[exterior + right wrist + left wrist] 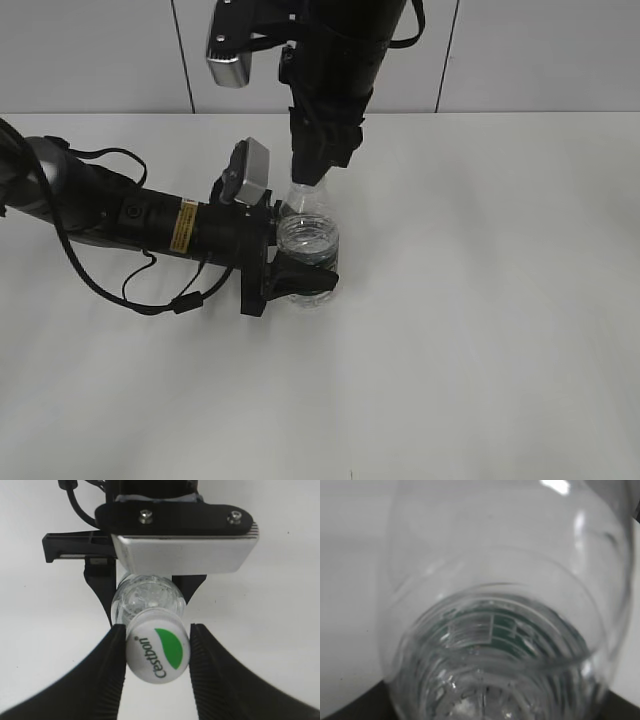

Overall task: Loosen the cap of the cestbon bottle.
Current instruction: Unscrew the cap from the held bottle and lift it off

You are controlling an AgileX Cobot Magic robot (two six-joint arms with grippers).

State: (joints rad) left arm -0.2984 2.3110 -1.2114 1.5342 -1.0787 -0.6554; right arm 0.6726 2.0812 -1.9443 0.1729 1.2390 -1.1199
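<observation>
Centre frame, bottle: cestbon bottle (pixel 308 252) upright on table (pixel 480 300)
Left gripper (pixel 300 275): clamped around bottle body
Right gripper (pixel 156 652): pinching cap (pixel 157 650) from above
Risk: slipping pads, or bottle turning along

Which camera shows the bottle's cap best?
The right wrist view: the white cap fills the middle, its green leaf and lettering facing the camera, between the right tool's fingers. In the exterior view that tool hides the cap. The left wrist view shows only the bottle's clear body, no cap.
</observation>
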